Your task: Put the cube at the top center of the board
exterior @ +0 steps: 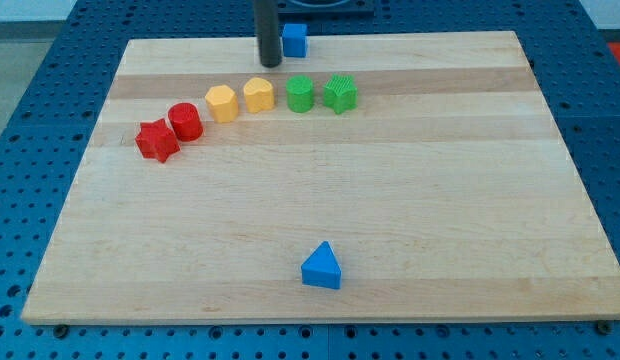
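my tip [267,62] sits just left of the blue cube [294,39] at the desk's [390,200] top centre; placement looks nearly finished, needing a slight nudge at most. no gripper exists here.

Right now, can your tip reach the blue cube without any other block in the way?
Probably yes. My tip stands just to the view's left of the blue cube, with no block between them. The yellow block and green block lie below, clear of that path.
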`<action>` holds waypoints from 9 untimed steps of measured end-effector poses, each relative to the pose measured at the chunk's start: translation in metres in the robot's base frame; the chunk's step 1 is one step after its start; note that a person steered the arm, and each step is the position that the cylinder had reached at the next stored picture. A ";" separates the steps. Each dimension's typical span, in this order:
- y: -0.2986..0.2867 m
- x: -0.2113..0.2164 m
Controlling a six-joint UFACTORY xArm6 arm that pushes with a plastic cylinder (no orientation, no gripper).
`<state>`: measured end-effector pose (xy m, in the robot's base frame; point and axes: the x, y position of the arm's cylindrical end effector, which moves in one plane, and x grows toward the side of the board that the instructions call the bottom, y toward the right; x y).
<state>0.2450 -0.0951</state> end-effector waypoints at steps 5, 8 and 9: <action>0.066 -0.027; 0.065 -0.053; 0.076 -0.052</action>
<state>0.1932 -0.0196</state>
